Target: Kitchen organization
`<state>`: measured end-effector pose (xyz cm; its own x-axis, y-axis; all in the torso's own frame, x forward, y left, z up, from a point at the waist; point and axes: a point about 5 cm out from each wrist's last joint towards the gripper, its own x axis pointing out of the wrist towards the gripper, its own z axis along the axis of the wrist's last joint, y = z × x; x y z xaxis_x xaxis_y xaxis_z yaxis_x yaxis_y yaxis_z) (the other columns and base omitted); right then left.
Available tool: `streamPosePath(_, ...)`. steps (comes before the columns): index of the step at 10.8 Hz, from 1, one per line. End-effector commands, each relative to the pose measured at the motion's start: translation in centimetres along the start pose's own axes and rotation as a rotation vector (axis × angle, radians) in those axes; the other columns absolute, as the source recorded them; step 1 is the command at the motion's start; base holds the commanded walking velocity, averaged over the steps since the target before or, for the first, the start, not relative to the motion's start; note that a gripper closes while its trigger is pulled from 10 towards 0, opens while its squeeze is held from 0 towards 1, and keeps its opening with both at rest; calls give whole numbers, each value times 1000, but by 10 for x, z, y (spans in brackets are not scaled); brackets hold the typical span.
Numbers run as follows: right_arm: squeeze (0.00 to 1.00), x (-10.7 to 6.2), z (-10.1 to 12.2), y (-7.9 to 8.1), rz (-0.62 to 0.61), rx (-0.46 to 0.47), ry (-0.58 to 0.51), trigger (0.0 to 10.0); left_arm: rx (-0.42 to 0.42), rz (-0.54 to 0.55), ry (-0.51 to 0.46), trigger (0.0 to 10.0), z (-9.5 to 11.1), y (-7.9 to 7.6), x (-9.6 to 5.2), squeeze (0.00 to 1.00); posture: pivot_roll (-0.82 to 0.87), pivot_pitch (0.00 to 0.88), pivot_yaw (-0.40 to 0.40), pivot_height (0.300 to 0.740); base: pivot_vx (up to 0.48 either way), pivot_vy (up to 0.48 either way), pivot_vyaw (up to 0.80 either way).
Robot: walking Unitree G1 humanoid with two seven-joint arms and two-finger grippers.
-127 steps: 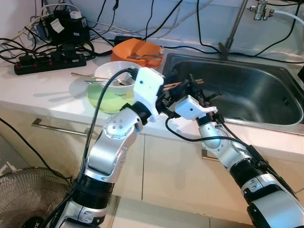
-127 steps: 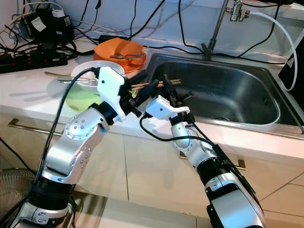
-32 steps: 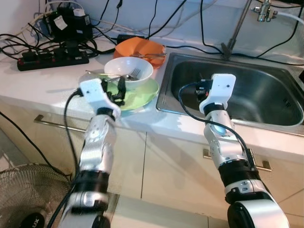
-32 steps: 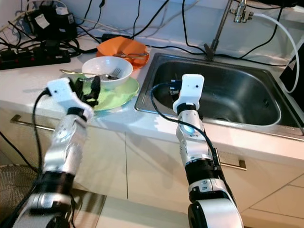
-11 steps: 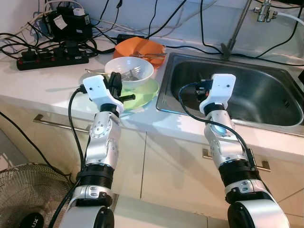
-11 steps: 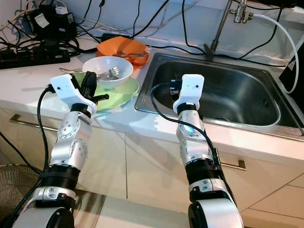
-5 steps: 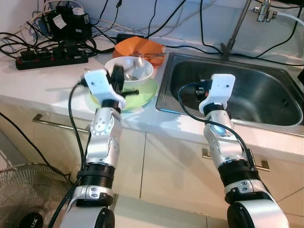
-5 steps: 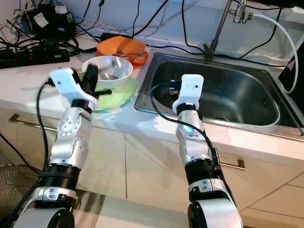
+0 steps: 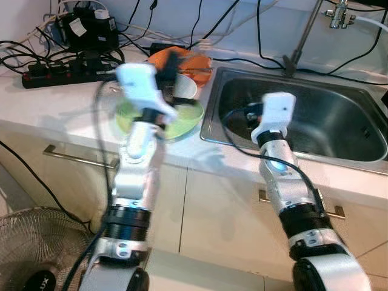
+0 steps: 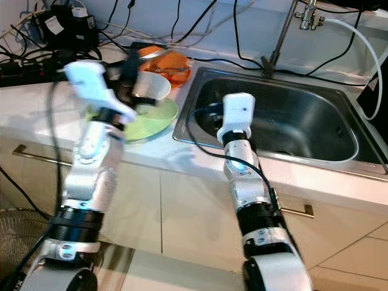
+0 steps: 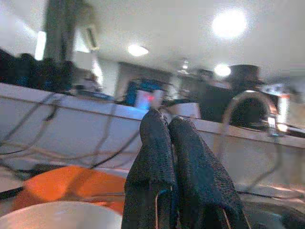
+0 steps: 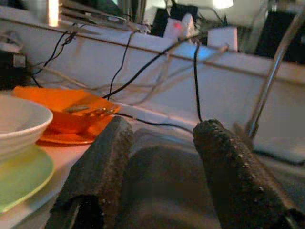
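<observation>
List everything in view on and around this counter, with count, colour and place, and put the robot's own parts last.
White bowl: 1, white, on the green plate.
Green plate: 1, light green, on the counter left of the sink.
Orange bowl: 1, orange, behind the white bowl, cutlery lying in it.
Sink: 1, steel, set in the counter on the right.
Tap: 1, metal, behind the sink.
Power strip: 1, black, back left of the counter among black cables.
Fan: 1, dark wire grille, on the floor lower left.
Left gripper: 1, black fingers shut, raised over the bowls, blurred.
Right gripper: 1, black fingers open, at the sink's left edge.
</observation>
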<state>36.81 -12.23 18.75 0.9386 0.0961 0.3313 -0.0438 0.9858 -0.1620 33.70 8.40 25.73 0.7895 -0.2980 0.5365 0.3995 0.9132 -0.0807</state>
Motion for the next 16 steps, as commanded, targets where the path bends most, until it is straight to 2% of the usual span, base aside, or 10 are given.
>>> streamPosePath(1,1000,2,4,-4,-4,-47,-28,10000,-5,-46,-12,10000,5,-7,2,0,198,0,-60,740,0,0,0)
streamPosePath(2,1000,3,8,-8,25,-187,-72,10000,-18,-78,28,10000,-3,-12,-2,0,194,0,-56,740,0,0,0)
streamPosePath(4,1000,1,5,-10,35,-302,-91,10000,-36,-114,73,10000,-11,-18,-6,0,195,0,-48,740,0,0,0)
streamPosePath(5,1000,3,7,-2,77,-395,-116,10000,-42,-154,95,10000,-12,-21,-4,0,185,0,-38,740,0,0,0)
streamPosePath(6,0,4,9,3,106,-436,-137,10000,-37,-177,105,10000,-12,-22,-3,0,186,0,-34,740,0,0,0)
streamPosePath(7,0,2,8,12,150,-484,-166,10000,-42,-197,132,10000,-17,-25,-7,0,189,0,-35,740,0,0,0)
streamPosePath(10,0,0,10,21,188,-542,-208,10000,-35,-259,187,10000,-23,-33,-12,0,186,0,-30,740,0,0,0)
streamPosePath(14,0,-3,8,25,197,-549,-217,10000,-7,-326,254,10000,-29,-39,-19,0,188,0,-25,740,0,0,0)
streamPosePath(15,0,-3,7,24,197,-549,-211,0,-7,-327,259,10000,-30,-39,-20,0,186,0,-24,740,0,0,0)
streamPosePath(16,0,-3,7,23,197,-550,-209,0,-3,-329,265,10000,-30,-39,-21,0,187,0,-25,740,0,0,0)
